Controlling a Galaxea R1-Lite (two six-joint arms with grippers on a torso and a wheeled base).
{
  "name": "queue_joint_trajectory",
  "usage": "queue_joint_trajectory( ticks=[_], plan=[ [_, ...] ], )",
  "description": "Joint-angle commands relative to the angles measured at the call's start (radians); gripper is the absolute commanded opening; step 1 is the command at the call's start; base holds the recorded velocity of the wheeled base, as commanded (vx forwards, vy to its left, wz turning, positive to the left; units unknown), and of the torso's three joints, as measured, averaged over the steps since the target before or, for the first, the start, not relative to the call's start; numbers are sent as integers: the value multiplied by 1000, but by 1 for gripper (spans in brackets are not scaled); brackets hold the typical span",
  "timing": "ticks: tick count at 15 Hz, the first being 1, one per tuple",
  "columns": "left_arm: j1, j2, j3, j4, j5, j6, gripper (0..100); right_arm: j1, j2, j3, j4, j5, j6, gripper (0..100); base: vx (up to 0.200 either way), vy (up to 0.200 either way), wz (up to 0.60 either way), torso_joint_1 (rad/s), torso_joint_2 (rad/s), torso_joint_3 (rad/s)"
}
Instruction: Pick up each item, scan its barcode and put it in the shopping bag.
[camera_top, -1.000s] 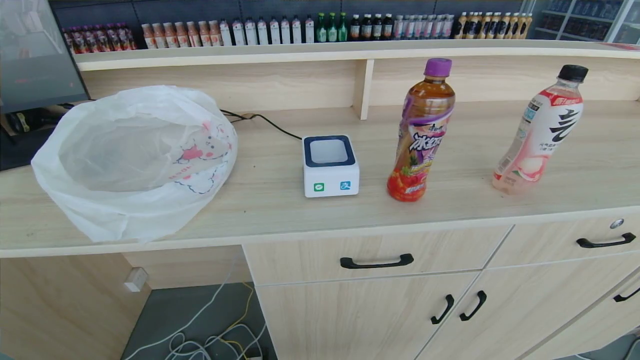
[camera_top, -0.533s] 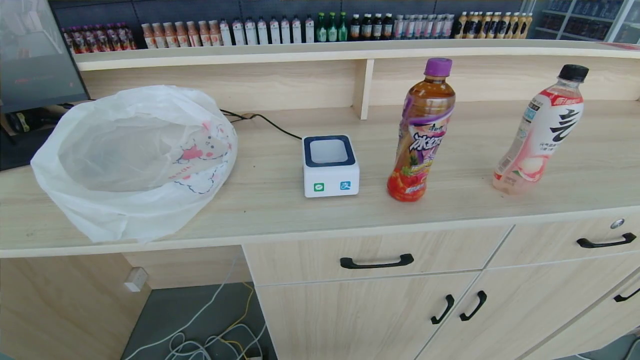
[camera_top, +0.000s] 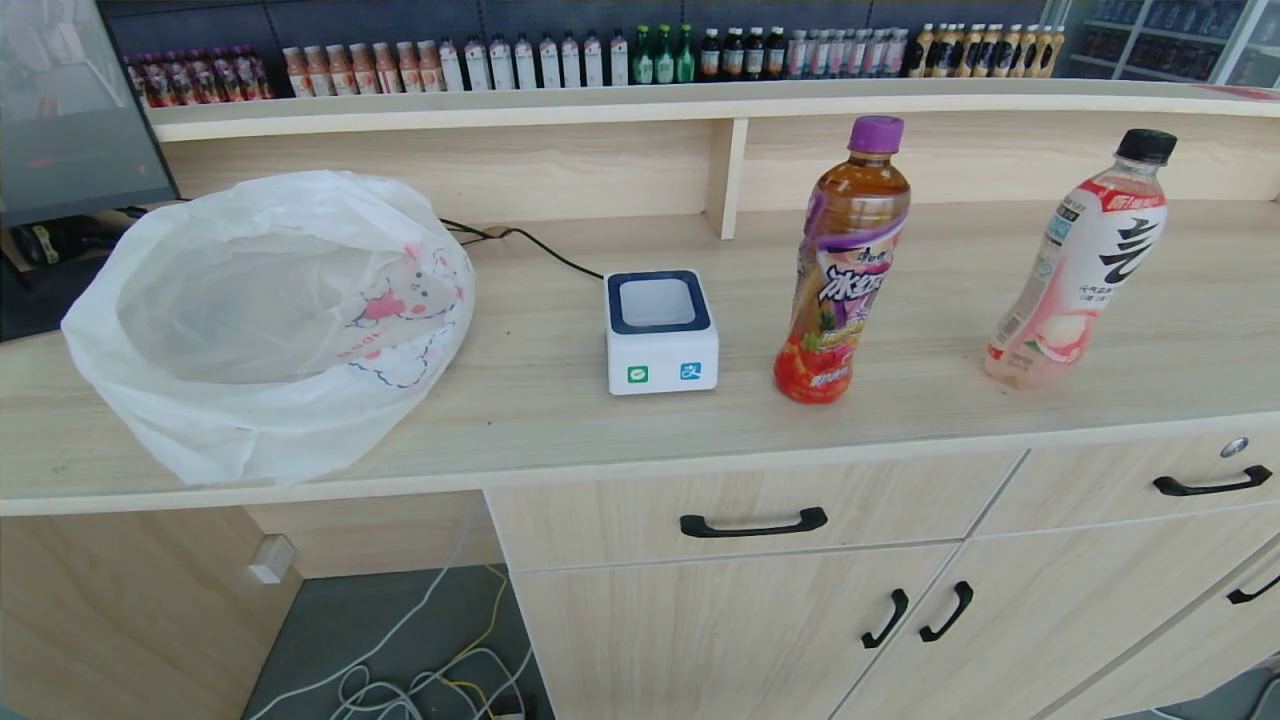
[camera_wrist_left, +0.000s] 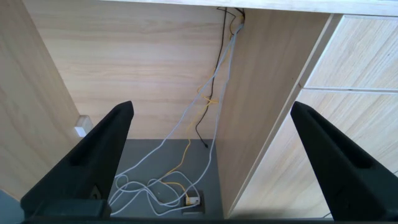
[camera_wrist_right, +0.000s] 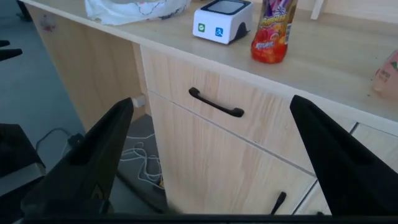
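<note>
I judge the first pick is not yet begun. The tea bottle (camera_top: 840, 270) and pink bottle (camera_top: 1080, 260) stand on the counter (camera_top: 560, 420), right of the scanner (camera_top: 660, 330); the shopping bag (camera_top: 270, 320) is at the left. The left claw (camera_wrist_left: 211, 106) and right claw (camera_wrist_right: 211, 99) hang wide apart, low before the cabinets. Next, I should raise the right claw to the tea bottle.

We note left gripper (camera_wrist_left: 211, 106): two fingers (camera_wrist_left: 93, 162), matte black, wedge-shaped, broad at base, narrowing to blunt tips. Inner faces flat, plain. Outer edge of each finger shows shallow step partway along.

We note right gripper (camera_wrist_right: 211, 101): same build. Fingers (camera_wrist_right: 339, 162) matte black, tapered wedges, blunt tips, faint sheen on flat faces.

Thin dark bar (camera_wrist_left: 155, 219) runs between finger bases. Small pale spot (camera_wrist_left: 94, 191) sits low on one left finger; we cannot tell what it is.
</note>
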Motion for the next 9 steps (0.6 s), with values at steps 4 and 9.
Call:
queue_joint_trajectory(
  ticks=[4, 9],
  plan=[
    [0, 0, 0, 0, 0, 0, 100, 7, 306, -61, -68, -1, -211, 100, 0, 0, 0, 0, 0, 0],
    [0, 0, 0, 0, 0, -2, 100, 27, 504, -84, -258, -20, -231, 100, 0, 0, 0, 0, 0, 0]
  ],
)
